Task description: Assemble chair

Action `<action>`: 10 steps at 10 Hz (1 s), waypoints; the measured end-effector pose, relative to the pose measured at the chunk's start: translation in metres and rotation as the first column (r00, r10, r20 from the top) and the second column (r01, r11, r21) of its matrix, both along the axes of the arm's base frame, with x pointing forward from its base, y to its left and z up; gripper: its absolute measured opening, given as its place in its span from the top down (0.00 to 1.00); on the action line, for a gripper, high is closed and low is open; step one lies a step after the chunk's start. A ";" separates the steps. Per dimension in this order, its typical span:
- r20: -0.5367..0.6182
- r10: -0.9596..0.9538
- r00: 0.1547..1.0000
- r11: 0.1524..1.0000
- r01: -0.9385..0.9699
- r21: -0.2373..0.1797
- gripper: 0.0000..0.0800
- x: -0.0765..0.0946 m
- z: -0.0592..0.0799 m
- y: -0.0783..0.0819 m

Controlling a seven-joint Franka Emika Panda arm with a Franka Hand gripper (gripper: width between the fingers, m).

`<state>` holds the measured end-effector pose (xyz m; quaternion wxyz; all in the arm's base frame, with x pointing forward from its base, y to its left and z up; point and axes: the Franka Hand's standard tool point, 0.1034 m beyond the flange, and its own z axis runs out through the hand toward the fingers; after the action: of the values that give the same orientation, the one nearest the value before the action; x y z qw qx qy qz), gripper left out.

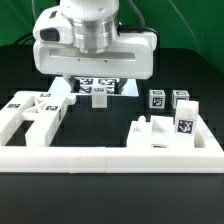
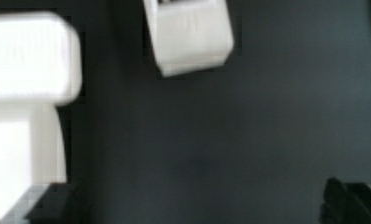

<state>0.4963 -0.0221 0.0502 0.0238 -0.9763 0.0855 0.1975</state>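
the black surface [image 1: 110, 200] is seen bare under the hand [image 2: 196, 200], which is spread most of the way open with nothing held; the chair [image 1: 25, 115] lies in loose pieces around the hand, and one short post [image 2: 191, 35] is found just beside it, long axis judged crosswise to its closing line

White chair pieces [image 1: 30, 118] bearing black-and-white square tags [image 1: 184, 126] — on a black table [image 1: 110, 195]; white border rail [image 1: 90, 158]; green backdrop [image 1: 15, 20] far behind.
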 end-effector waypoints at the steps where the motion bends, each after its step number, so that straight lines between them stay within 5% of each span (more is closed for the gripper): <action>1: -0.029 0.001 1.000 1.000 -0.001 0.004 0.19 0.004 -0.001 0.000; 7: -0.379 0.064 0.923 0.994 -0.025 0.106 0.19 -0.030 -0.015 0.002; 10: -0.505 0.075 0.860 0.992 -0.014 0.124 0.19 -0.033 -0.019 0.001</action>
<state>0.4631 -0.0208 0.0311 0.0523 -0.8882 0.0544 0.4533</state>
